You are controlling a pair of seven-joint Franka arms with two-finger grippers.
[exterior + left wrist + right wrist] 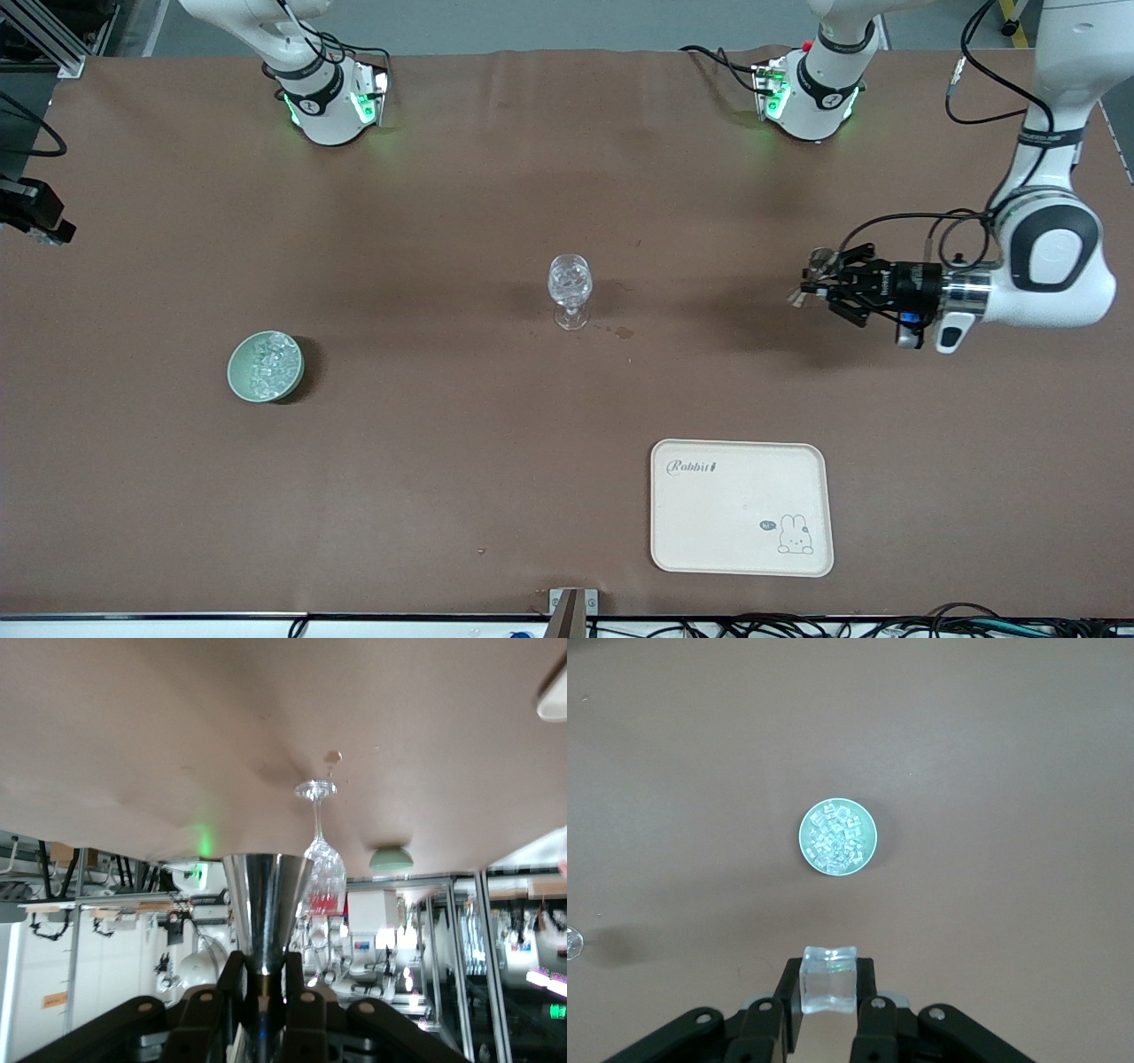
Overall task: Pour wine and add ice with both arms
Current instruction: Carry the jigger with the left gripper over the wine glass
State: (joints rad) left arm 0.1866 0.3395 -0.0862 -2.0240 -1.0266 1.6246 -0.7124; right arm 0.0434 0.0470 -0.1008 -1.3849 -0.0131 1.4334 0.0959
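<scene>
While your right gripper (829,1014) pinches one cube (828,980) above the bowl (838,836), your left gripper (819,285) clamps a jigger (264,912); slick ice may slip before reaching the glass (570,290).

Brown table (443,496): stemmed glass (570,288) mid-table, green bowl (266,366), cream tray (741,507), possibly small stain (624,333).

brown-covered table (496,177) under even light, grey floor (567,22) past its edge.

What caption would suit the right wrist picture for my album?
Right tool gripping one clear ice cube, hovering high over a green bowl of ice.
</scene>
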